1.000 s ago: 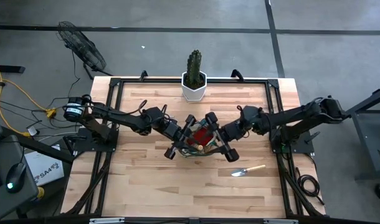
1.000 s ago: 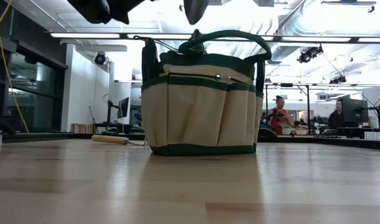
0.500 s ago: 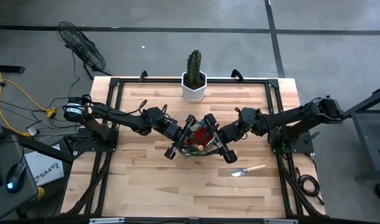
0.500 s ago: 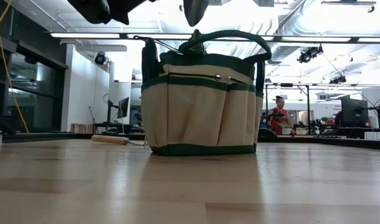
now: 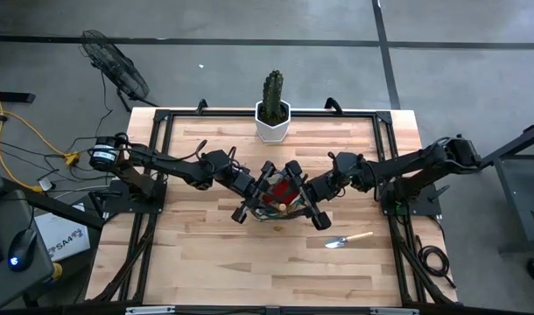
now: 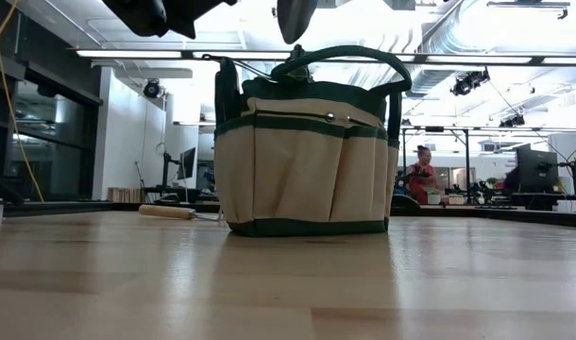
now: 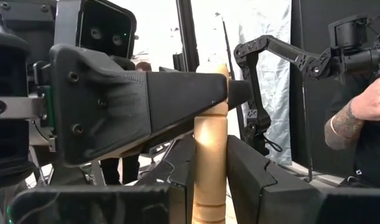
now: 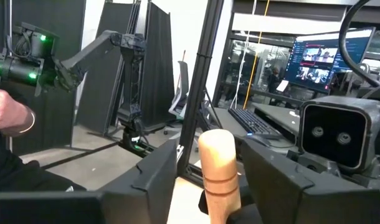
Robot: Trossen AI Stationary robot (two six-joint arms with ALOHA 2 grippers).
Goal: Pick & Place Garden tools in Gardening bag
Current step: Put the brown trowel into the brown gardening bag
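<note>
The olive-and-tan gardening bag [image 5: 276,214] stands on its base at mid-table and also shows in the low view [image 6: 307,161]. Something red [image 5: 285,187] shows inside it. My left gripper [image 5: 267,196] is over the bag, shut on an upright wooden tool handle [image 7: 210,155]; the tool's head is hidden. My right gripper [image 5: 297,196] faces it, open. Its fingers [image 8: 159,180] stand on either side of a wooden handle's rounded free end [image 8: 218,152]. I cannot tell whether they touch it. A wooden-handled trowel [image 5: 348,238] lies flat on the table near the right. My left gripper pinches the wooden handle's shaft [image 7: 210,186] between its two fingers [image 7: 260,186], below the rounded free end [image 7: 217,68]. The fingers come about level from the table's left and lie across the handle. The handle stands upright over the bag; its lower end is out of sight.
A green cactus in a white hexagonal pot [image 5: 273,118] stands at the table's far edge, behind the bag. Bare wood lies near and left of the bag. A person's arm [image 7: 358,118] and other people show in the room beyond.
My right gripper has closed partway, staying in place over the bag. The bag and the trowel on the table have stayed put.
</note>
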